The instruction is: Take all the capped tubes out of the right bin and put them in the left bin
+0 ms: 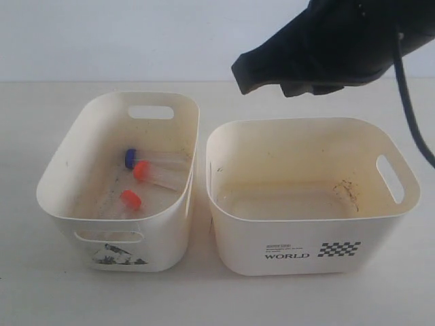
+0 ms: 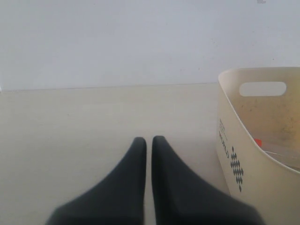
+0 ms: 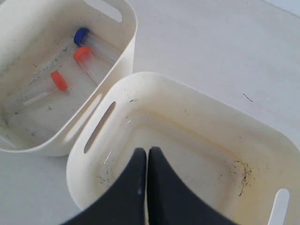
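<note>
Well, all three tubes lie in the left bin point(image 1: 81, 146), on its grimy floor. The blue-capped tube point(image 1: 130, 157) is farthest back, the far orange-capped tube point(image 1: 160, 175) is just beside it, and both have their caps to the left. The near orange-capped tube point(image 1: 124, 201) lies a little apart, closer to the near wall, with its cap to the right. The right bin point(image 1: 299, 146), printed "WORLD" with a checkered flag, stands just beside the left one on the pale worktop point(image 1: 20, 285). It holds no tube, only a brown smudge point(image 1: 346, 190) toward its right end. The right fingers point(image 3: 138, 164) hang above that bin, clear of its rim, pressed together with nothing between them. The left fingers point(image 2: 137, 152) are likewise drawn together and empty. They sit low over bare worktop with the "WORLD" side of the left bin near them.
</note>
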Motion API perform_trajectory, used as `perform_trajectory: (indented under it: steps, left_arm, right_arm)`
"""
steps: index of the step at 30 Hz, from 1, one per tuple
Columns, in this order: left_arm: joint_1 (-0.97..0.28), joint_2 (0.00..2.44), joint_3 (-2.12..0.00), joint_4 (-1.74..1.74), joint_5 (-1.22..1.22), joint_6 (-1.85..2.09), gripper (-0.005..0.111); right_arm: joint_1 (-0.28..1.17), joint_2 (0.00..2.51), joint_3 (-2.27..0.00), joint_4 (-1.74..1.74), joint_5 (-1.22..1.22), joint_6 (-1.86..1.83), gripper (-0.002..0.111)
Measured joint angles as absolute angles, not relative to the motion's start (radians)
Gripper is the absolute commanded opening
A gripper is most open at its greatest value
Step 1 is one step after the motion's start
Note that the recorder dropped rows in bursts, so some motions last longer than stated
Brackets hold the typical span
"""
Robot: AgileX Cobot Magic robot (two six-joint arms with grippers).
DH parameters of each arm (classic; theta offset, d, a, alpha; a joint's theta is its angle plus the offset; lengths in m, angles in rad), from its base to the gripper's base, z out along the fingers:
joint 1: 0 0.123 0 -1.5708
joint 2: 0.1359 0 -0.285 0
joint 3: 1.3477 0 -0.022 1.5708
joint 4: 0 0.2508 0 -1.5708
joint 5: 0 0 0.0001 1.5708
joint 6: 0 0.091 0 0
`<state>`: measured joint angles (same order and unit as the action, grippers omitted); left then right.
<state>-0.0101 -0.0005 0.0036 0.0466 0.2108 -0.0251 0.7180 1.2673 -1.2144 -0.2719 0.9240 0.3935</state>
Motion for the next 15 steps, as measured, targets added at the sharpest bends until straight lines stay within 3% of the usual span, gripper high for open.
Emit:
perform_trajectory:
  steps: [9,15]
  left_arm:
    - [-0.010,0.000,0.004,0.047,0.211,-0.025,0.004]
    - [-0.010,0.000,0.004,0.047,0.211,-0.025,0.004]
  right_arm:
    - [0.699,1.222,-1.184,-0.415,0.863,0.394,0.000]
    - [0.505,1.101,-1.017,-0.425,0.541,0.394,0.000]
